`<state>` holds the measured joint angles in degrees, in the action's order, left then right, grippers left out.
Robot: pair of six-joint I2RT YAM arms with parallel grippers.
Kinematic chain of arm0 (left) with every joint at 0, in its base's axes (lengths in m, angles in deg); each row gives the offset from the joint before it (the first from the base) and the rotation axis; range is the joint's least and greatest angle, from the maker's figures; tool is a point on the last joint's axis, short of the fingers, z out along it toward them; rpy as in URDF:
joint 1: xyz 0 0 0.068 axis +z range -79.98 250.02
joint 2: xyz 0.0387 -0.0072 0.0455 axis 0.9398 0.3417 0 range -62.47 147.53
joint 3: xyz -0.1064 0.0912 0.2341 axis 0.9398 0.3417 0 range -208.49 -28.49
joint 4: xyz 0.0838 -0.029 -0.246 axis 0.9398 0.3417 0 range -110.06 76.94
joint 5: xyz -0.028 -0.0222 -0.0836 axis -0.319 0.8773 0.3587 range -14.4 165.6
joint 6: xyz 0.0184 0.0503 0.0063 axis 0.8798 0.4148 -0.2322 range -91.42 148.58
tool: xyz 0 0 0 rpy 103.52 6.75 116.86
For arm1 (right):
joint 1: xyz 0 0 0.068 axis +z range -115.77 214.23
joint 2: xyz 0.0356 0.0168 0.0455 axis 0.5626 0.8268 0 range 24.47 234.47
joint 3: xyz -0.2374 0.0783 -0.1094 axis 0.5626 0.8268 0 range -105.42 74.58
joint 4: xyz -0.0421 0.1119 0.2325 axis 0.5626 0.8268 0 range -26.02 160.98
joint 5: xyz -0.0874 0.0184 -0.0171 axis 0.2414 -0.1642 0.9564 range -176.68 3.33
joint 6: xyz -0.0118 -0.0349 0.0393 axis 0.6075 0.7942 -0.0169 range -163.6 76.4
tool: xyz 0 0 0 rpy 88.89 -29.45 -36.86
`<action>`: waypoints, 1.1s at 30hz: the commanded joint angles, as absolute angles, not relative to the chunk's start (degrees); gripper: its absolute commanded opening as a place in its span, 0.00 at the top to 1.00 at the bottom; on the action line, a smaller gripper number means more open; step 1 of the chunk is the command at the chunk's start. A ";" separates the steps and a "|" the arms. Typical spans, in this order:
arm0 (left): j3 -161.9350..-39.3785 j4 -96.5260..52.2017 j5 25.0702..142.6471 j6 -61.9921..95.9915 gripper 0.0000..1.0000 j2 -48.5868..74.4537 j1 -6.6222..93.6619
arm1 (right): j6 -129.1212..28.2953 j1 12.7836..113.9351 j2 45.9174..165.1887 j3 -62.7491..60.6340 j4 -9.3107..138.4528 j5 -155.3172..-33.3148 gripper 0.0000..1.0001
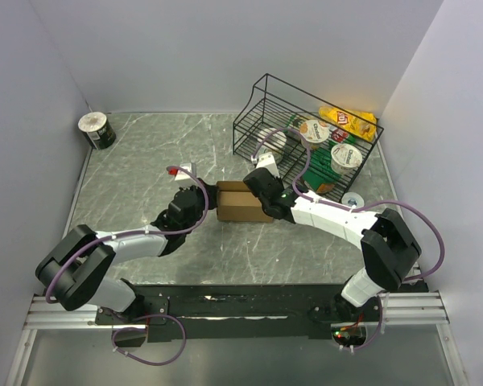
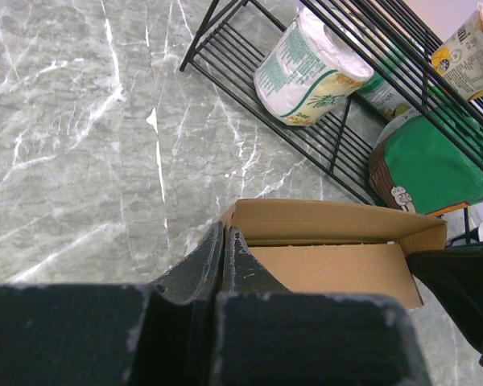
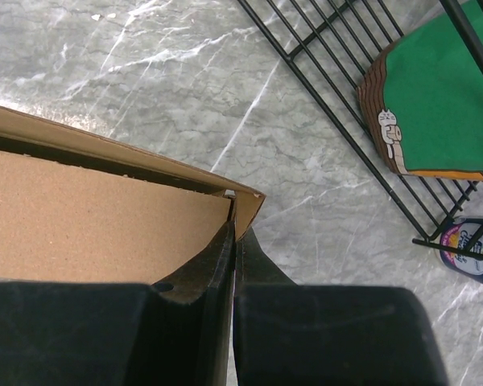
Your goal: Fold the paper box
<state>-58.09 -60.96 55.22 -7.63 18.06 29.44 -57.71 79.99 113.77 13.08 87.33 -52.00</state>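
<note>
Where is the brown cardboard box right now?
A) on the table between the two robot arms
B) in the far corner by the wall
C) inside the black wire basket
A: the paper box lies on the table between the left end effector and the right end effector, outside the wire basket.

Two matching arms, the left arm (image 1: 133,241) and the right arm (image 1: 338,215), have white link shells between bulky black joint housings. A thin purple cable (image 1: 440,239) loops along each, and a small green light (image 1: 283,195) glows on the right wrist. The black fingers (image 2: 200,272) are scuffed, speckled white along their edges
</note>
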 commanded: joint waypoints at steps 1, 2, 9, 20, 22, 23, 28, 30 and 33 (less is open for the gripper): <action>-60.74 -59.87 64.17 -12.20 0.98 17.95 27.04 | -59.33 82.22 114.47 12.88 81.29 -55.21 1.00; -60.74 -59.87 64.26 -12.38 0.98 17.95 27.04 | -59.42 82.22 114.47 12.88 81.38 -55.21 1.00; -59.95 -61.80 65.58 -15.10 0.99 19.00 27.04 | -59.51 82.40 114.38 13.05 81.38 -55.04 1.00; -53.54 -67.52 65.58 -16.07 0.99 21.46 27.04 | -59.51 82.57 113.77 13.05 81.73 -54.24 1.00; -53.19 -67.34 65.40 -15.89 0.99 21.55 27.04 | -59.59 82.66 113.68 12.97 81.82 -54.07 1.00; -52.66 -67.34 65.32 -16.15 0.99 21.46 27.04 | -59.59 82.75 113.59 13.05 81.82 -54.07 1.00; -51.78 -67.08 65.84 -16.51 0.99 21.99 26.95 | -59.68 82.75 113.51 12.97 81.90 -53.98 1.00; -51.95 -66.73 66.02 -15.46 0.96 21.64 26.95 | -59.60 82.75 113.51 12.97 81.99 -53.89 1.00; -53.01 -63.40 65.23 -13.79 0.87 19.89 26.95 | -59.77 82.75 113.24 13.05 82.17 -53.54 1.00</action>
<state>-53.13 -71.37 56.83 -13.99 19.87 29.42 -57.71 80.38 113.77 13.21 87.88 -49.97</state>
